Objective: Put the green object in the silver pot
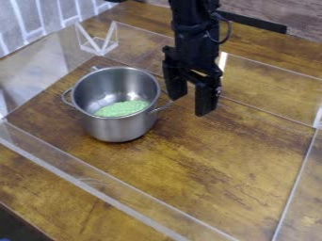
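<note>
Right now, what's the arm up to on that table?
The green object already lies flat on the bottom of the silver pot. The gripper hangs just to the right of the pot, outside its rim, pointing down with its fingers open and nothing between them. The pot stands upright on the wooden table. The placing looks done.

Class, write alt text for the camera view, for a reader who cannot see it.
A green object lies inside a silver pot on a wooden table. Just right of the pot, a black end effector points down, open and empty.
</note>
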`<state>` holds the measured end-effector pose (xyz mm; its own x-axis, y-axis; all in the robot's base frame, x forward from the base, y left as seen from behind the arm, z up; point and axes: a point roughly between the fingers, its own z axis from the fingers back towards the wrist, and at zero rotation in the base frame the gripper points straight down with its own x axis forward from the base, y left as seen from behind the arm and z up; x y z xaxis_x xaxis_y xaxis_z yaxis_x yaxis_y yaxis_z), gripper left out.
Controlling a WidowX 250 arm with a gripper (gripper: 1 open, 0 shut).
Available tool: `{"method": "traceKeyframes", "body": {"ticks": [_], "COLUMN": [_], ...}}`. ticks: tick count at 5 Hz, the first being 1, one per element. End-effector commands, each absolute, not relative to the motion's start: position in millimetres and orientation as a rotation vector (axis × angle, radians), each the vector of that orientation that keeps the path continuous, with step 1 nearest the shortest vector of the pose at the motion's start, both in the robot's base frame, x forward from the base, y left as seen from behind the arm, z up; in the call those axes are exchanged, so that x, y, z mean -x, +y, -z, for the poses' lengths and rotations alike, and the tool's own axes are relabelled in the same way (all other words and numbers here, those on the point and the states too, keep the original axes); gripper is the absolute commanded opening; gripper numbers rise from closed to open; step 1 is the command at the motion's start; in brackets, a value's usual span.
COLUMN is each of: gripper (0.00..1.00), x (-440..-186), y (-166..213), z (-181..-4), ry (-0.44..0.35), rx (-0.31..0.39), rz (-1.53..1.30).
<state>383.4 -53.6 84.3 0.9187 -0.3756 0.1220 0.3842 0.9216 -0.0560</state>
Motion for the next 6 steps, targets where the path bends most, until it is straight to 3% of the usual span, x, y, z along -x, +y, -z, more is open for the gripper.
{"method": "traceKeyframes", "body": {"ticks": [1, 2, 3, 4, 6], "gripper": [1.00, 1.00, 0.00, 1.00, 1.00], "x": [-387.9, -395.8, -398.7, -399.2, -407.3], "y": [-65.0, -53.8, -40.1, -38.0, -46.9], "z": [-122.3, -115.3, -108.1, -104.6, -92.3], "ry": [-0.214, -0.221, -0.226, -0.225, -0.197], "rx": [0.059, 0.049, 0.057, 0.053, 0.059], "rz": [0.406, 0.453, 0.466, 0.396, 0.362]}}
